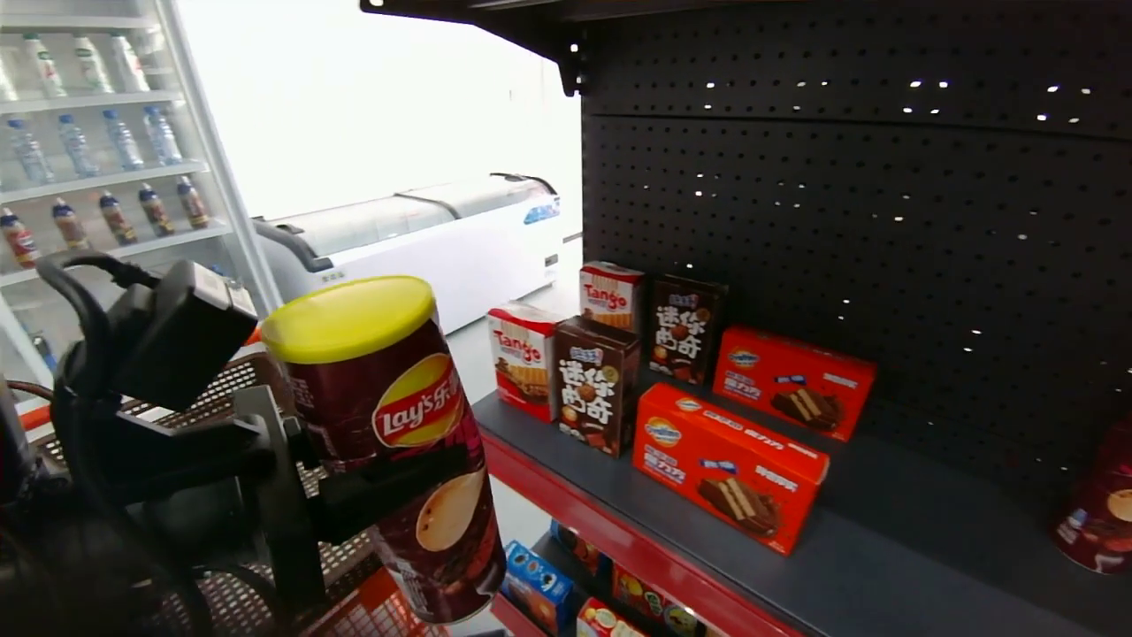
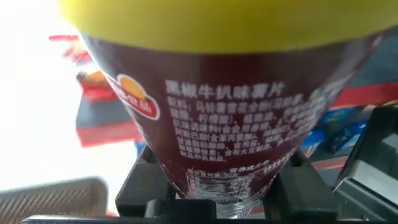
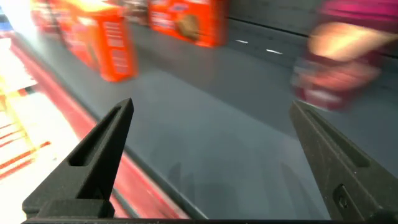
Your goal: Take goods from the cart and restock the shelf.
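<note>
My left gripper [image 1: 354, 478] is shut on a dark red chips can [image 1: 398, 433] with a yellow lid, held upright above the cart [image 1: 221, 389] at the lower left, left of the shelf's end. The left wrist view has the same can [image 2: 230, 118] clamped between the black fingers [image 2: 140, 186]. My right gripper [image 3: 211, 155] is open, its two black fingers spread over the grey shelf board [image 3: 236, 106] with nothing between them. A second dark red can [image 1: 1101, 504] stands on the shelf at the far right, also seen as the can [image 3: 348, 62] beyond the right gripper.
On the shelf [image 1: 849, 548] stand two orange biscuit boxes [image 1: 730, 464], two dark brown boxes [image 1: 597, 385] and two red-and-white wafer boxes [image 1: 522, 358] before a black pegboard [image 1: 840, 195]. More goods [image 1: 539, 588] fill the lower shelf. A chest freezer [image 1: 424, 239] and drinks cooler [image 1: 97, 141] stand behind.
</note>
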Robot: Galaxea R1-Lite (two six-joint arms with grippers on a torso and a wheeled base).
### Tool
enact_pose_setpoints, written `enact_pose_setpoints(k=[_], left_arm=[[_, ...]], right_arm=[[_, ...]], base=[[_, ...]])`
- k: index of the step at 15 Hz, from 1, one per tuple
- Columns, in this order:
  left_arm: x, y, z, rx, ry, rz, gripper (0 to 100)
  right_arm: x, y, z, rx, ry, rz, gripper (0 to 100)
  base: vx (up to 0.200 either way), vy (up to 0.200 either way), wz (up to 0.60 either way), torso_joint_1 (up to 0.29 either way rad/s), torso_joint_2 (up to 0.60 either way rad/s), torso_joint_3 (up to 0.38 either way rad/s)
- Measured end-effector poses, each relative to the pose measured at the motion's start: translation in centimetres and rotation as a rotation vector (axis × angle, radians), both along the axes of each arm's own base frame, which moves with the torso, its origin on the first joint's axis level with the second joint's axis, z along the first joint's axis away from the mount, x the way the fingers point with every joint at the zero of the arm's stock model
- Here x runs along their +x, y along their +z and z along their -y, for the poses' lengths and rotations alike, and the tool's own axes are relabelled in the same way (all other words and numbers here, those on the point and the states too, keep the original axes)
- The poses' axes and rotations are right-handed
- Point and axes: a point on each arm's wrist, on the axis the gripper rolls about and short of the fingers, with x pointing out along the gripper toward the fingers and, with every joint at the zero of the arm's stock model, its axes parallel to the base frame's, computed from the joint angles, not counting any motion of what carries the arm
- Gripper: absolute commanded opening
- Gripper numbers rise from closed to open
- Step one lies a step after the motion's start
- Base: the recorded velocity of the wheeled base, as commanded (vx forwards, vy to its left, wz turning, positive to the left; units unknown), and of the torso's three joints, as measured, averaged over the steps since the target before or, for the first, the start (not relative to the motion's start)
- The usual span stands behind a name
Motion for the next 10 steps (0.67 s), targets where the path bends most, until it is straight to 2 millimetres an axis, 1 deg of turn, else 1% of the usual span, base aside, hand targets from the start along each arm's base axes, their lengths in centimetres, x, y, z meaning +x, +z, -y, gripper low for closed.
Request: enact_pose_setpoints(k=[3,9,10], left_arm=[[-0.21,-0.6,-0.13,0.011,0.0,-0.019,0],[-0.63,-0.51,0.4,0.01,-0.037,-0.012,0],[-0.64,-0.5,0.42,0.009,-0.037,-0.011,0]], right_arm=[[0.0,0.0,0.0,0.0,0.001,0.0,100],[0.0,0.0,0.0,-0.001,0.001,0.0,100],[0.0,0.0,0.0,-0.001,0.002,0.001,100]], base=[[0.0,0.0,-0.6,-0.001,0.0,0.004],[0.0,0.0,-0.6,0.003,0.0,0.003],[0.0,0.0,0.0,0.0,0.0,0.0]])
